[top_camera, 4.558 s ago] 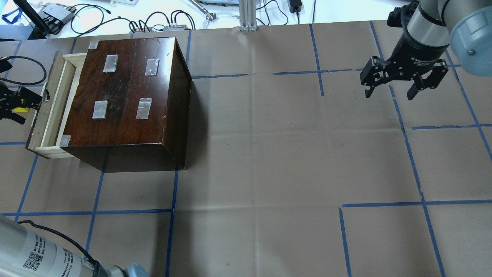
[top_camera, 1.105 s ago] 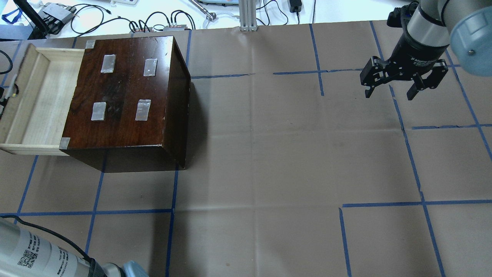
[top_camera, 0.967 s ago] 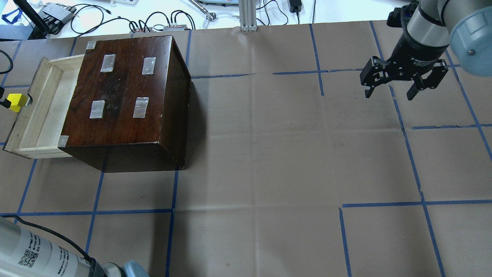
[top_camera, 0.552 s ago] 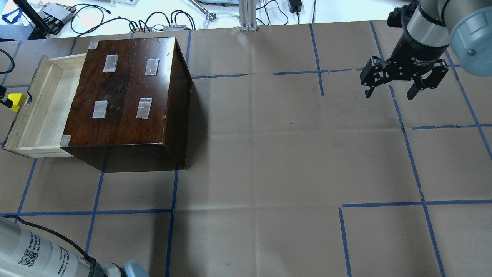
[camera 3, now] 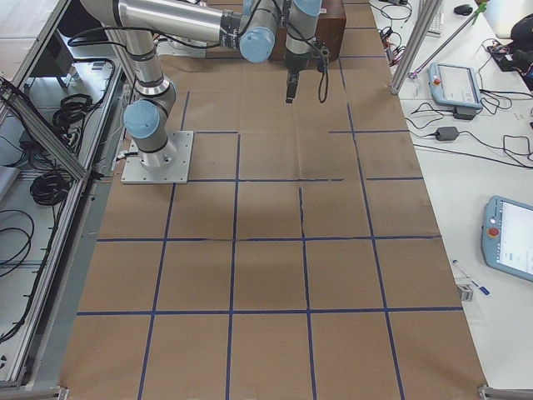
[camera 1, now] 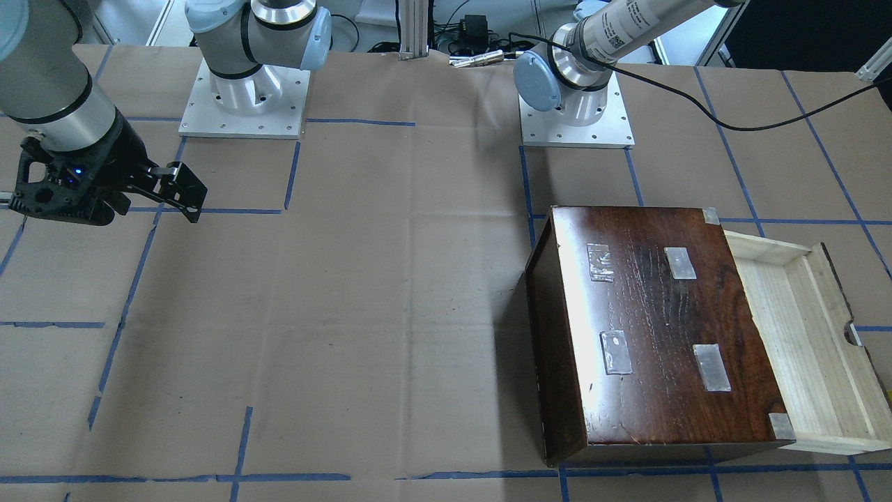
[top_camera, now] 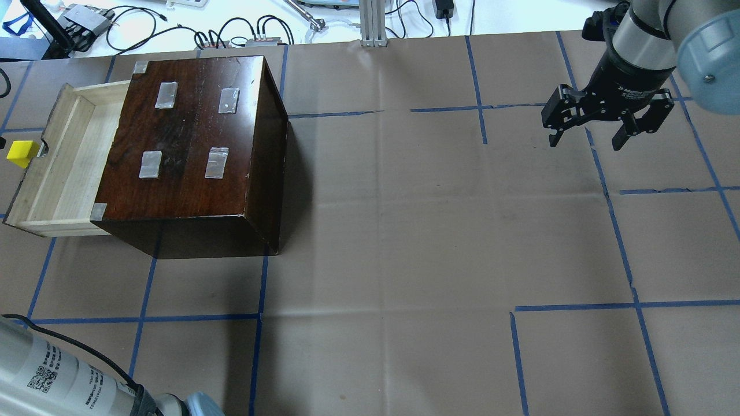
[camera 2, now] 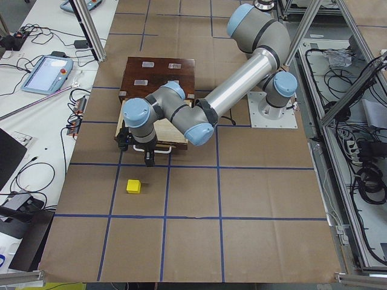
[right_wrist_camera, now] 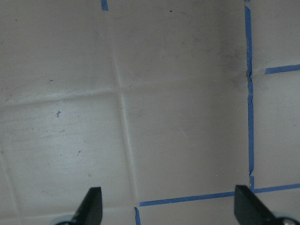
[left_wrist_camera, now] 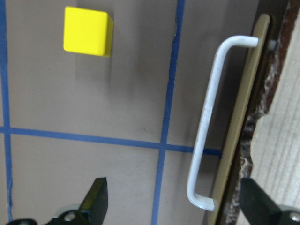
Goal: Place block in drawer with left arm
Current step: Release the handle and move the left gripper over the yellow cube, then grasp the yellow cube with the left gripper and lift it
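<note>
The yellow block (top_camera: 22, 153) lies on the brown paper just outside the drawer's notched front; it also shows in the exterior left view (camera 2: 133, 186) and the left wrist view (left_wrist_camera: 88, 37). The pale wood drawer (top_camera: 63, 162) stands pulled out of the dark cabinet (top_camera: 191, 133) and holds nothing; it also shows in the front-facing view (camera 1: 801, 328). My left gripper (left_wrist_camera: 176, 206) is open and empty, hanging over the table by the drawer's white handle (left_wrist_camera: 206, 126), apart from the block. It is off the overhead view. My right gripper (top_camera: 585, 143) is open and empty far right.
Cables and small devices (top_camera: 231, 34) lie on the white bench beyond the table's far edge, beside an aluminium post (top_camera: 373, 23). Blue tape lines grid the brown paper. The arm bases (camera 1: 575, 111) stand at the robot's side. A teach pendant (camera 2: 45, 72) lies off the table.
The drawer has come out from partly open to well open. The left gripper has drawn back out of the overhead view, leaving the block uncovered. The right arm has not moved.
</note>
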